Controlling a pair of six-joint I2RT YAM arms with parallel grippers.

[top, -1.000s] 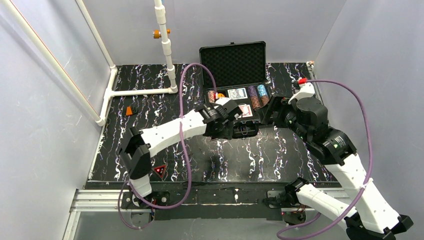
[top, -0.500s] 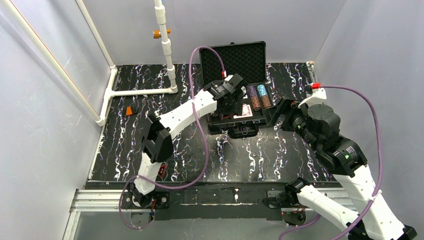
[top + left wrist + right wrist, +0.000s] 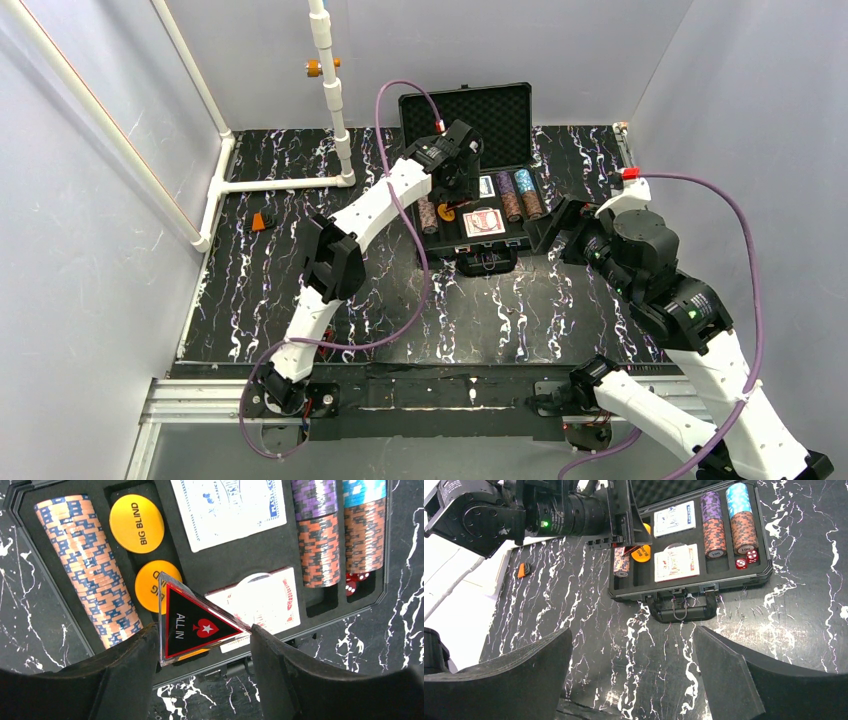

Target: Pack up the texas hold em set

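Since a second ago the left arm (image 3: 378,205) has swung away from the case's front edge and now reaches out over its left compartments. The right arm (image 3: 640,245) has drawn back a little toward the right.

The left jaws grip a red-and-black triangle (image 3: 197,627) marked ALL IN, pinched by its left edge and right corner above the tray. The black case (image 3: 468,125) lies open at the far middle of the desk (image 3: 560,310), with its ribbed lid upright at the back and its handle (image 3: 487,262) facing the arms.

In the left wrist view, a long brown-and-blue chip stack (image 3: 87,570) lies in the leftmost slot. Beside it sits an orange disc (image 3: 136,523) reading BIG BLIND, and a second orange disc (image 3: 149,582) is partly hidden behind the triangle. A blue-backed card deck (image 3: 227,507) fills the far middle pocket and a red-backed card deck (image 3: 265,605) the near one. A purple-topped chip stack (image 3: 317,535) and a blue-topped chip stack (image 3: 364,525) lie side by side on the right, with red dice (image 3: 352,582) at their near end.

The right jaws stand wide open and hold nothing, near the case's right front corner. A small orange block (image 3: 262,221) lies well apart on the desk's left side.
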